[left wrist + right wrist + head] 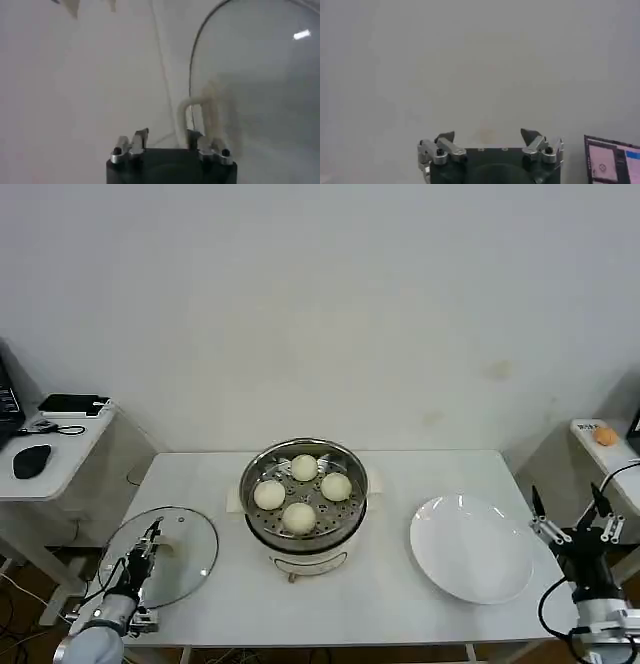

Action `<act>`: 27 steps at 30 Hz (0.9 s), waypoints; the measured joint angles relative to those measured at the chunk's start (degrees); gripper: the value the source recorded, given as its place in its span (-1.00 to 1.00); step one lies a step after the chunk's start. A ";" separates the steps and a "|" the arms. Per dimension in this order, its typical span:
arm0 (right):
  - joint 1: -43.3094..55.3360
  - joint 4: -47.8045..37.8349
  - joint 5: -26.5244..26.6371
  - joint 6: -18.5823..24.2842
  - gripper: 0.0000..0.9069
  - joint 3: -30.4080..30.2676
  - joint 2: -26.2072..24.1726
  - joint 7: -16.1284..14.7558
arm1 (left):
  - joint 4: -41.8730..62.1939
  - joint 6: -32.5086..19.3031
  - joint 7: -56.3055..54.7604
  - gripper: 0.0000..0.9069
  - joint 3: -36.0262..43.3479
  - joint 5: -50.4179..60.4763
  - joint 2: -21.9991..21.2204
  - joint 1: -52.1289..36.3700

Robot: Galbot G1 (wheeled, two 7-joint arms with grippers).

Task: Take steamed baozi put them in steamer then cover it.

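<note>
1. Four steamed baozi [303, 493] sit in the steamer [303, 536] at the surface's [390, 594] middle.
2. The cover [190, 549] lies at the left edge; the left tool [148, 546], fingers apart, straddles its handle [197, 117].
3. The right tool [572, 519] waits open off the right edge, beside the white plate [470, 549].

Four baozi [302, 492] sit in the central steamer [303, 529], cover [165, 556] lying left, plate [470, 549] right.

Lighting bright, even, diffuse overhead. Soft shadows under steamer [304, 499]. Glare streaks on plate [470, 549] rim; bright reflection on cover [260, 75]. Wrist views soft-focused.
</note>
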 measured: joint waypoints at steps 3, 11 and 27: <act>0.09 0.10 -0.13 -0.02 1.00 -0.35 0.01 -0.08 | -1.56 0.04 -0.52 -1.00 -0.65 -0.38 -0.18 0.72; 0.46 -0.19 -0.76 0.02 1.00 -1.49 -0.08 -0.33 | -8.07 1.76 -0.21 -1.00 -2.59 -2.51 0.03 3.33; -1.73 -0.91 -1.13 -0.60 1.00 -4.33 0.09 -2.57 | -25.94 13.55 5.59 -1.00 -1.89 -12.82 3.24 4.50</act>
